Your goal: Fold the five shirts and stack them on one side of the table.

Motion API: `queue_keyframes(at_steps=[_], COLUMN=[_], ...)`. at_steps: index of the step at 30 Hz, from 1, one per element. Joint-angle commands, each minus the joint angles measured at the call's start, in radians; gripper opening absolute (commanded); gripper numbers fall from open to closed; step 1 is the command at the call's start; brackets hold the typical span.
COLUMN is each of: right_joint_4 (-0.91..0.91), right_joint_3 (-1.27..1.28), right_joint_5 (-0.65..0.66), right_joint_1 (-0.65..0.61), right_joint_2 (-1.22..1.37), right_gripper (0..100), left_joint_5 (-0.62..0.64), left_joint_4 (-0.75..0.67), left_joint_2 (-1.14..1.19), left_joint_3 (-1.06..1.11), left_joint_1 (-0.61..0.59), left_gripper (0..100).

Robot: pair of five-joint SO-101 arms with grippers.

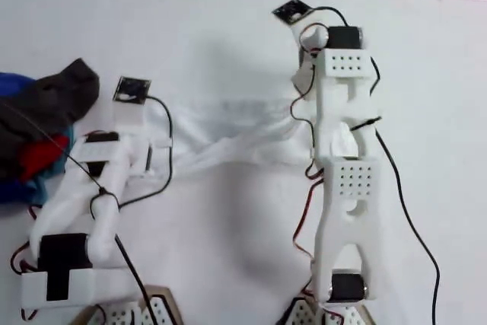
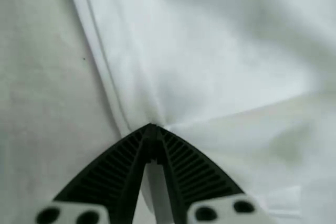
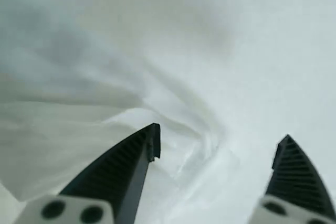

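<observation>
A white shirt (image 1: 228,138) lies across the middle of the table (image 1: 190,36), drawn out into a loose, twisted band that runs from one arm to the other. It is crumpled and not folded.

The left arm (image 1: 106,173) reaches in from the near left corner to the shirt's left end. The left gripper (image 2: 152,132) is clamped tight on the cloth there: in its wrist view the two dark ribbed fingers (image 2: 118,166) meet at their tips with a ridge of white fabric pinched between them. A seam or hem runs away from the pinch point, and creases fan out from it.

The right arm (image 1: 346,180) stretches straight out from the near edge, over the shirt's right end. The right gripper (image 3: 220,142) stands with its jaws spread wide and has nothing in them. Bunched white cloth lies beneath and between the fingertips (image 3: 149,142). The cloth is so pale against the table that I cannot tell whether either tip actually touches it.

At the table's left edge, just beside the left arm and apart from the white shirt, sits a heap of other garments. A grey shirt (image 1: 53,100) is slumped on top, a red shirt (image 1: 42,154) shows under it, and a blue shirt (image 1: 14,85) pokes out at the far and near sides. They are bundled together rather than stacked flat.
</observation>
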Motion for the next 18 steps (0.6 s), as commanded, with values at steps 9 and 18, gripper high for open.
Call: queue_keyframes(at_steps=[9,18], right_joint_4=[0.024,-0.130], right_joint_3=[0.463,1.128], right_joint_5=[-0.008,-0.011], right_joint_1=[-0.007,-0.127], right_joint_2=[-0.475,-0.762], right_gripper=[2.3,2.0], left_joint_5=[0.009,0.009], left_joint_4=[-0.017,-0.017], left_joint_2=[-0.034,-0.034], left_joint_3=[-0.005,-0.005], left_joint_1=[-0.002,-0.002], left_gripper=[3,3])
